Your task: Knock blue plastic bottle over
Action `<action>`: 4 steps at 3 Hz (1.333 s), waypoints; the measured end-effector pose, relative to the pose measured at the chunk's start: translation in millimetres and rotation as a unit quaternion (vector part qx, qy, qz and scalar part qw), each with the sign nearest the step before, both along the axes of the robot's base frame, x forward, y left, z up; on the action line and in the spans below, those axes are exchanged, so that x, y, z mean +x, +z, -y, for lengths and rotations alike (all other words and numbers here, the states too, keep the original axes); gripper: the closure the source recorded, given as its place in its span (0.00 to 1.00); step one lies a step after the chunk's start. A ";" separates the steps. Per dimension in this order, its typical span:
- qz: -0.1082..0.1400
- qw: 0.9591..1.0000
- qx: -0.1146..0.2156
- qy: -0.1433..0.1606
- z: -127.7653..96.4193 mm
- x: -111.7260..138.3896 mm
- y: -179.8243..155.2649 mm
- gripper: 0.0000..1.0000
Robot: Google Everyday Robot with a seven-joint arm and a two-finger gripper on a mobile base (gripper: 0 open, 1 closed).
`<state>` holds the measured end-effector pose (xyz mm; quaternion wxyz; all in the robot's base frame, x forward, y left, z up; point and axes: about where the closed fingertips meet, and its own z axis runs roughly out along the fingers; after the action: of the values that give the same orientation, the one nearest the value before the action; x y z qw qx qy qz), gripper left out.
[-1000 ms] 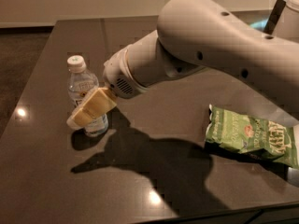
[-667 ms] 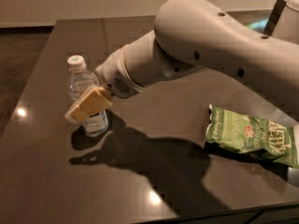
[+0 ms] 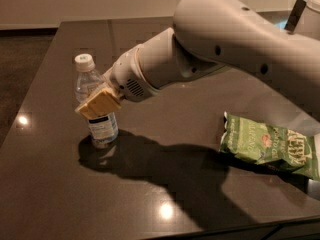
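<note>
So we're right at the contact step here. The gripper [image 3: 98,103] sits against the middle of the blue plastic bottle [image 3: 87,83], covering the part between the shoulder and the label from our side. The bottle is standing upright near the left side of the dark table [image 3: 65,184], white cap on top, so the knock-over isn't done yet. As for the claw, we honestly can't tell if it's apart, together or clamped on the bottle. From this angle it just reads as one yellowish block pressed up at the bottle, and whatever is behind it is hidden. We'd guess the next move is to close the claw on the bottle rather than slide it across the slick tabletop. A push low by the label would probably just scoot it along. There looks to be plenty of room to the left and front for it to fall. The big white arm [image 3: 225,44] comes in from the right. Quick count: one bottle, one gripper on one arm, one table, and one green chip bag [image 3: 267,146] lying flat well off to the right, nowhere near the action. We don't see any other items on the table.
</note>
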<state>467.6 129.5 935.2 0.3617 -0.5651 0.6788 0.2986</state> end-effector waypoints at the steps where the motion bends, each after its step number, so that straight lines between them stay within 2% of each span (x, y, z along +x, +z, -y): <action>1: -0.004 1.000 -0.023 0.006 11.3 5.7 16.1 0.88; 2: 0.005 0.997 -0.083 0.006 34.5 15.8 26.9 1.00; 3: 0.030 0.987 -0.159 -0.001 60.5 28.2 31.2 1.00; 4: 0.062 0.972 -0.226 -0.011 80.9 38.4 31.0 1.00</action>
<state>506.0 48.6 966.2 0.2695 -0.6423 0.7108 0.0978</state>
